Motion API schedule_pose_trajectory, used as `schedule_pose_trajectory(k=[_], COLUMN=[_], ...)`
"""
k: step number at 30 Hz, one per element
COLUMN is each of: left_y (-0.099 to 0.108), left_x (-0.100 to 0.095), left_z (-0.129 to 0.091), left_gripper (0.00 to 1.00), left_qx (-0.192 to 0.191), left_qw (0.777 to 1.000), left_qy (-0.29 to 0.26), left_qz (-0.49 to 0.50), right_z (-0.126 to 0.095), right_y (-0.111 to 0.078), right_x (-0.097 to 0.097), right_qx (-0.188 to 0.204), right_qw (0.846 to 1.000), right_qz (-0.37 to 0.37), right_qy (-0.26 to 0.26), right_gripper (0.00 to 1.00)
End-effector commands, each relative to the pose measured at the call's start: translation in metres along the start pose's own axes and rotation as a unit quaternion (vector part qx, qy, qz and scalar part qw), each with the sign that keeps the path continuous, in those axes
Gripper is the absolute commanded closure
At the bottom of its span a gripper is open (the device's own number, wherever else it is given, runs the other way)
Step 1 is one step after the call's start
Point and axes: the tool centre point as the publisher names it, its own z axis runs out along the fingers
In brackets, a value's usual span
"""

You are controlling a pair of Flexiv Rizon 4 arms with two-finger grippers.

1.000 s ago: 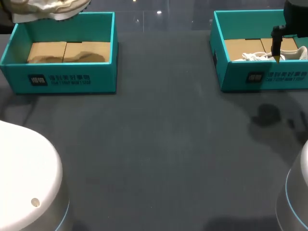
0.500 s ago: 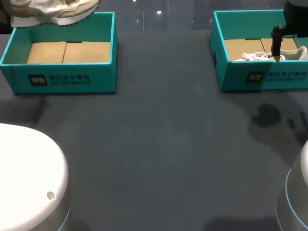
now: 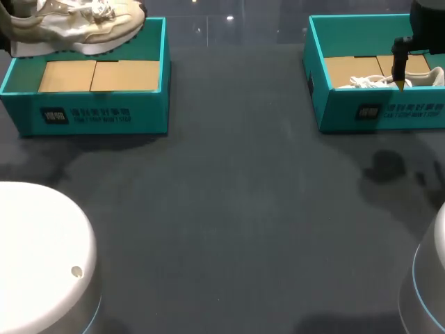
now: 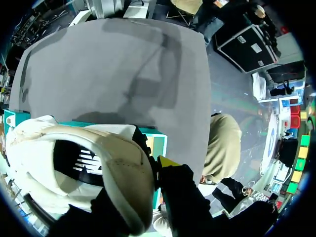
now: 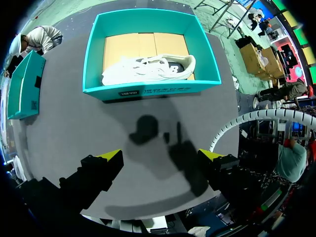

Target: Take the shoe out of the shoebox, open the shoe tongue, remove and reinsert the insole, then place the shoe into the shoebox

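Note:
A cream shoe (image 3: 76, 24) hangs above the back left corner of the left teal shoebox (image 3: 97, 115), whose cardboard floor is bare. In the left wrist view my left gripper (image 4: 155, 168) is shut on the heel collar of that shoe (image 4: 123, 173), one yellow tip outside it and the other finger hidden inside. The box's edge (image 4: 158, 145) shows just beneath. My right gripper (image 3: 400, 66) hangs open high over the front wall of the right shoebox (image 3: 389, 111). A white shoe (image 3: 368, 82) sits upright in that box (image 5: 148, 89). The open right gripper (image 5: 162, 157) holds nothing, with the white shoe (image 5: 148, 69) ahead of it.
A white link of my left arm (image 3: 42, 257) fills the near left corner and my right arm's base (image 3: 427, 278) the near right corner. Dark tabletop (image 3: 229, 209) stretches between the two boxes.
The cream shoe has come further into the head view, moving right and higher over the left box. The left arm's white link shifted a little. The right arm has stayed put.

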Motion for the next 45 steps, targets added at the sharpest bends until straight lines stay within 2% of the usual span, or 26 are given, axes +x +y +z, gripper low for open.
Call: schedule_pose_trajectory(k=[1,10,17,31,34,37,40,42,45], left_y=[-0.061,-0.148,-0.198,-0.198,-0.213,-0.232,-0.242,-0.248,-0.262], left_x=[-0.011,-0.051,-0.091,-0.091,-0.110,-0.138,-0.159,-0.171,-0.194], left_z=[-0.009,-0.007,-0.007,-0.007,0.000,0.008,0.017,0.024,0.037], left_gripper=[1.00,1.00,1.00,1.00,1.00,1.00,1.00,1.00,1.00], left_qx=[-0.090,-0.091,-0.070,-0.070,-0.063,-0.054,-0.032,-0.035,-0.009], left_qw=[0.996,0.995,0.996,0.996,0.996,0.994,0.995,0.995,0.993], left_qy=[0.010,0.033,0.027,0.027,0.019,0.009,0.001,0.004,0.012], left_qz=[-0.004,0.014,0.042,0.042,0.065,0.090,0.098,0.096,0.113], right_z=[0.000,0.000,0.000,0.000,0.000,0.000,0.000,0.000,0.000], right_y=[0.000,0.000,0.000,0.000,0.000,0.000,0.000,0.000,0.000], right_x=[0.000,0.000,0.000,0.000,0.000,0.000,0.000,0.000,0.000], right_qx=[0.000,0.000,0.000,0.000,0.000,0.000,0.000,0.000,0.000], right_qw=[1.000,1.000,1.000,1.000,1.000,1.000,1.000,1.000,1.000], right_qz=[0.000,0.000,0.000,0.000,0.000,0.000,0.000,0.000,0.000], right_qy=[0.000,0.000,0.000,0.000,0.000,0.000,0.000,0.000,0.000], right_gripper=[0.00,0.00,0.00,0.00,0.00,0.00,0.00,0.00,0.00])
